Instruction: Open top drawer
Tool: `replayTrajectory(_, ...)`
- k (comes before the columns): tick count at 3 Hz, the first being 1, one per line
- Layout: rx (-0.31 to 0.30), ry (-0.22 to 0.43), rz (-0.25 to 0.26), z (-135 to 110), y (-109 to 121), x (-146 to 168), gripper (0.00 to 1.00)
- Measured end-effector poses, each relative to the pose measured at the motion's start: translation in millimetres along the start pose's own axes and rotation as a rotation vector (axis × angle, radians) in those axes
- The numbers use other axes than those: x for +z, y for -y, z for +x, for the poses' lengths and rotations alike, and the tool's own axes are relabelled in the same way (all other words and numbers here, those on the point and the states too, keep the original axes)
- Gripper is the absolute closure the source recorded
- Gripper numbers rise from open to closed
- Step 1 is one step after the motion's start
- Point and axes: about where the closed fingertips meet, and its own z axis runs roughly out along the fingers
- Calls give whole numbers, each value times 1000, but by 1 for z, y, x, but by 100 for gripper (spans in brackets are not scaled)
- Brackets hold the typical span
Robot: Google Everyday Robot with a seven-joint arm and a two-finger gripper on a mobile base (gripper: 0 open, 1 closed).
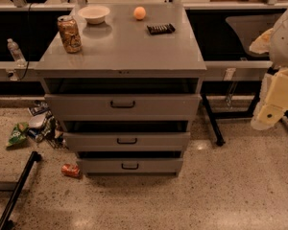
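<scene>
The grey metal cabinet (122,47) stands in the middle of the view with three drawers. The top drawer (86,108) has the widest, tallest front panel and a small dark centre pull handle (122,104). A dark gap shows above its panel, and the panel sits flush under the cabinet top. Two narrower drawers (127,141) (129,166) lie below it, each with a dark gap above. My gripper (267,114), cream and white, hangs at the right edge of the view, well to the right of the cabinet and apart from the handle.
On the cabinet top stand a drink can (69,33), a white bowl (94,13), an orange ball (139,13) and a dark snack bar (161,28). Litter (38,126), a green bag (18,133) and a red can (70,170) lie on the floor at the left. A black stand leg (17,190) crosses the lower left. Black table legs (212,121) stand to the right.
</scene>
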Motion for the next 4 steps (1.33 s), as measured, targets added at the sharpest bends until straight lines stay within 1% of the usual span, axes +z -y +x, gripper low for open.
replayTrajectory(1,0,0,0,0,0,0,0)
replayTrajectory(2,-29,79,-22,-14,12,33,0)
replayTrajectory(3,-47,195,-66,-38,26,91,0)
replayTrajectory(4,-69,269,-83,-56,38,129,0)
